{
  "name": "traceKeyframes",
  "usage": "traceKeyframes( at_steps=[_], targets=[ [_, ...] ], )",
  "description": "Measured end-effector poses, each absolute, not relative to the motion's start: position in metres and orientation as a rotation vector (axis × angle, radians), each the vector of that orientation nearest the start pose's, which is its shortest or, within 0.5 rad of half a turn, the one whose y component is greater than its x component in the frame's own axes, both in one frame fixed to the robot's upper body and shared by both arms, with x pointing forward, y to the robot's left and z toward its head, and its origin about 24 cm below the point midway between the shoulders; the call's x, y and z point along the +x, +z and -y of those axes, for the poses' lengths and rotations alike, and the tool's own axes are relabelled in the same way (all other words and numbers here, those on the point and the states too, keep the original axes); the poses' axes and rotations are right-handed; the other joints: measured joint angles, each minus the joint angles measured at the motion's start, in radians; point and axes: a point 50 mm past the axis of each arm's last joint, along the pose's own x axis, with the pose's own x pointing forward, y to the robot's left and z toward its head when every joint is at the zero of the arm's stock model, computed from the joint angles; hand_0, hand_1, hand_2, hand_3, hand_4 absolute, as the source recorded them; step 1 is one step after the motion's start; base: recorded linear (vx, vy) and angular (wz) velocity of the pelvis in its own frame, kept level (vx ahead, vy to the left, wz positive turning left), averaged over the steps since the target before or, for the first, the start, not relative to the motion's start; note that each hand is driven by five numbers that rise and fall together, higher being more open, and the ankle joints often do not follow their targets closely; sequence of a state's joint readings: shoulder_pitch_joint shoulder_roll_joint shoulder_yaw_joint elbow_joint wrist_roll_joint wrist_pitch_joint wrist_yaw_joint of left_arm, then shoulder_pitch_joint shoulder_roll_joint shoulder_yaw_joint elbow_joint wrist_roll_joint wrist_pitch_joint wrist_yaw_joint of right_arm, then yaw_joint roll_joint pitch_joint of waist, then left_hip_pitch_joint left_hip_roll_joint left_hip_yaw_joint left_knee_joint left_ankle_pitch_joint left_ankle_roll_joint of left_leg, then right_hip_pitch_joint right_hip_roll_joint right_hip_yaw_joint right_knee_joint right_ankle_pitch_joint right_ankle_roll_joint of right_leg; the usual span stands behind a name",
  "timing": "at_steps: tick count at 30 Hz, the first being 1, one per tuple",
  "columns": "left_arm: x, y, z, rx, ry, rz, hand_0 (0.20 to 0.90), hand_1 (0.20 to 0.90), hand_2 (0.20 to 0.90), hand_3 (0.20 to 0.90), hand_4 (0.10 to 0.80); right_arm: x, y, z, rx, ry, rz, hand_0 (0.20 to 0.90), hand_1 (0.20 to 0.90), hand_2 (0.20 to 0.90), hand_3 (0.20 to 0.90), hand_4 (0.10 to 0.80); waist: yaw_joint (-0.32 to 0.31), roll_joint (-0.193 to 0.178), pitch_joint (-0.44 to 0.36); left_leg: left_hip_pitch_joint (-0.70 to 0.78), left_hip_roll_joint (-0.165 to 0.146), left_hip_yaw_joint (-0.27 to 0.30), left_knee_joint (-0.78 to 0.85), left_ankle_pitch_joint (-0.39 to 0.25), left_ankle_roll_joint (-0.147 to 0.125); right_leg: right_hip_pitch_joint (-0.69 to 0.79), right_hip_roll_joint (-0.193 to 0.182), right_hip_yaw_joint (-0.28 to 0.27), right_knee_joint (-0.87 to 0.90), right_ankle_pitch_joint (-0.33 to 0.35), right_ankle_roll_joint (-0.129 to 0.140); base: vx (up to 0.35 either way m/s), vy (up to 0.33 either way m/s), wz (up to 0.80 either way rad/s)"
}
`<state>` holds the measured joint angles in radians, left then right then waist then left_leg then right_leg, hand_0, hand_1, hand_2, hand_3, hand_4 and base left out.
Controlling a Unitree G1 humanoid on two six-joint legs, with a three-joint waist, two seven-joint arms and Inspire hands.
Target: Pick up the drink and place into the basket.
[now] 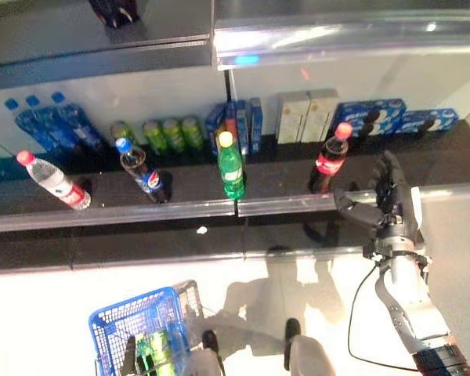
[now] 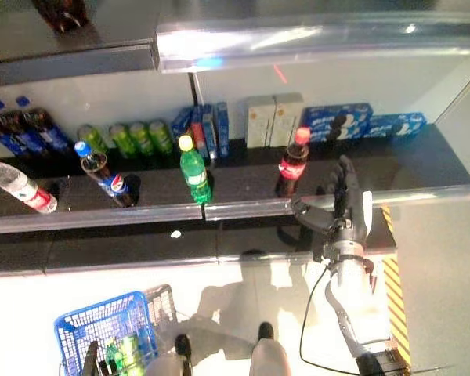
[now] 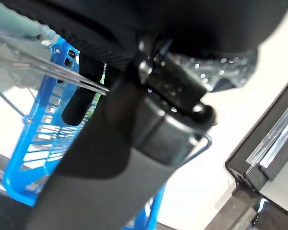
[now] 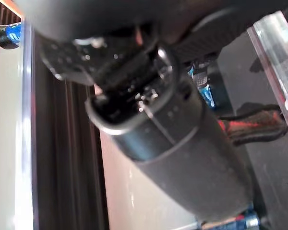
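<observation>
A dark cola bottle with a red cap (image 1: 329,160) stands upright on the black shelf (image 1: 180,210). My right hand (image 1: 388,200) is open just to the right of it, fingers straight and thumb reaching toward the bottle, a small gap between them. The bottle's red label shows past the hand in the right wrist view (image 4: 252,125). My left hand (image 3: 149,124) is shut on the thin wire handles of the blue basket (image 1: 117,321), which hangs low at the left. A green drink (image 1: 158,348) lies in the basket.
On the shelf stand a green bottle (image 1: 231,166), a dark bottle with a blue cap (image 1: 141,171) and a leaning water bottle with a red cap (image 1: 53,180). Behind them are green cans (image 1: 168,133), dark cola bottles (image 1: 51,121), pale boxes (image 1: 305,113) and blue packs (image 1: 376,116).
</observation>
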<state>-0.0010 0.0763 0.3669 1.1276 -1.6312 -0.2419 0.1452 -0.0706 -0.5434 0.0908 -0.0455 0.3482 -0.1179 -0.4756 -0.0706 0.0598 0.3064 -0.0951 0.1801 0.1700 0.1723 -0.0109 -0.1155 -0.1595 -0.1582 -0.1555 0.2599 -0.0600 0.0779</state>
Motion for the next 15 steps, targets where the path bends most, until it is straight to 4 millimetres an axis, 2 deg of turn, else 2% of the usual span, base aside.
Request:
traceKeyframes(
  at_steps=[2,10,15],
  targets=[
    [0.096,-0.156,-0.235,-1.400,1.450,-0.481,0.300,0.300,0.300,0.200,0.100,0.266,0.105,0.241,-0.159,-0.394,0.245,0.900,0.900,0.900,0.900,0.800,0.015,0.001,0.021,-0.035,-0.004,-0.015,0.033,-0.003,0.000,-0.035,-0.008,0.000,0.043,-0.013,-0.003,-0.078,-0.013,0.09],
    [0.133,-0.145,-0.234,-1.444,1.358,-0.445,0.300,0.300,0.300,0.200,0.100,0.286,0.138,0.235,-0.166,-0.440,0.377,0.900,0.900,0.900,0.900,0.800,0.038,0.020,0.135,-0.137,-0.005,-0.043,0.119,-0.012,0.002,-0.129,-0.019,0.000,0.140,-0.028,-0.015,-0.056,-0.025,0.06],
    [0.147,-0.140,-0.235,-1.470,1.324,-0.418,0.300,0.300,0.300,0.200,0.100,0.295,0.154,0.232,-0.169,-0.461,0.439,0.900,0.900,0.900,0.900,0.800,0.041,0.026,0.172,-0.175,-0.004,-0.051,0.143,-0.014,-0.001,-0.166,-0.020,0.001,0.165,-0.029,-0.019,-0.045,-0.038,0.01]
  ],
)
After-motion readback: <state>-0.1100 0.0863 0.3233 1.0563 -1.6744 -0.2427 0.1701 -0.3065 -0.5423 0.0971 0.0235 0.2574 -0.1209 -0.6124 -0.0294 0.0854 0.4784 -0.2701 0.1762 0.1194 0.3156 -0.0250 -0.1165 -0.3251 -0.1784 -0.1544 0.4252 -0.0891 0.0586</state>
